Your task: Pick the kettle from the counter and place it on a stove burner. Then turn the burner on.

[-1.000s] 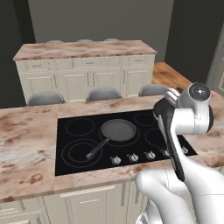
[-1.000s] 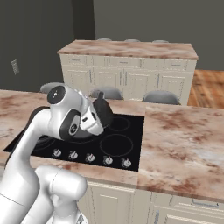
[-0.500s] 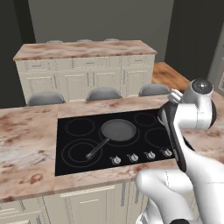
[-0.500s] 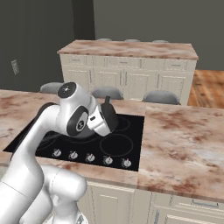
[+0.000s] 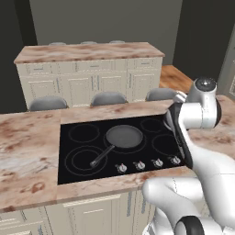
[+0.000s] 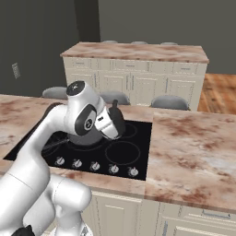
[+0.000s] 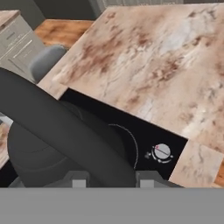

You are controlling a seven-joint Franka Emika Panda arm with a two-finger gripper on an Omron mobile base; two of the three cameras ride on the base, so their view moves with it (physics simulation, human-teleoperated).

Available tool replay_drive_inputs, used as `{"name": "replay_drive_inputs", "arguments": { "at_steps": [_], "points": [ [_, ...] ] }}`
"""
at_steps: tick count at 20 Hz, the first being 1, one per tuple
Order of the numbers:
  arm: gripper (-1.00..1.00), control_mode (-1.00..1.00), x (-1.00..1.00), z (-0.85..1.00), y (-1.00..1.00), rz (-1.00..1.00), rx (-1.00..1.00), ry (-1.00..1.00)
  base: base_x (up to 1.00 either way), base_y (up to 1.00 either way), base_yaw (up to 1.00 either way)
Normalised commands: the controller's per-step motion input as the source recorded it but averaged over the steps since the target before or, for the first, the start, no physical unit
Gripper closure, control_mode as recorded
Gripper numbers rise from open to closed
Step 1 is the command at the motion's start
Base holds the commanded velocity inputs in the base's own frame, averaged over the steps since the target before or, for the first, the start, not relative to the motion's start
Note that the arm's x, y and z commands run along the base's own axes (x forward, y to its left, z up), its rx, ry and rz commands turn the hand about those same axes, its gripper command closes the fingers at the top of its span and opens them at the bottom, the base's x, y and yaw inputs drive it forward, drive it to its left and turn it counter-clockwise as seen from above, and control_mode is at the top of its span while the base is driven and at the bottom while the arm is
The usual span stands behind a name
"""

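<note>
One kettle (image 7: 43,148) hangs from the tool (image 7: 111,177), whose jaws stand well apart around the thick arched handle. It is off the bench (image 5: 27,151) and over the right part of the cooktop (image 5: 69,151).

Over the last second the elbow rises and swings rightward, and the tool shifts a little the same way with the kettle in it. The pick therefore looks done and the carry is under way. Setting the kettle down and turning a knob are not yet done.

In the left base view, the frying pan (image 5: 124,137) sits well to the left of the tool, on the centre zone with its handle pointing toward the front. The row of knobs (image 5: 147,164) runs along the front edge, below and left of the tool. The arm's own body blocks the load there.

The right base view shows what that one hides: the tool (image 6: 114,120) holding the dark kettle (image 6: 117,125) above the glass, with the stove burner (image 6: 122,152) just below and in front of it.

The hand view adds the closest detail. A thin ring arc (image 7: 133,146) curves just right of the kettle body, and one knob (image 7: 162,152) lies right of that. I cannot tell whether the kettle base touches the glass.
</note>
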Motion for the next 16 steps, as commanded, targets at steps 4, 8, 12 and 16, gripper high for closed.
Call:
{"name": "replay_drive_inputs", "arguments": {
  "at_steps": [4,8,12,16],
  "points": [
    [1.0,-1.0,0.1,-0.46,0.0,0.0,-0.07,-0.1,0.0,0.0,0.0],
    [1.0,-1.0,0.13,-0.25,0.0,0.0,-0.08,-0.05,0.0,0.0,0.0],
    [1.0,-1.0,0.13,0.0,0.0,0.0,-0.07,0.0,0.0,0.0,0.0],
    [1.0,-1.0,0.07,0.0,0.0,0.0,-0.05,0.0,0.0,0.0,0.0]
  ]
}}
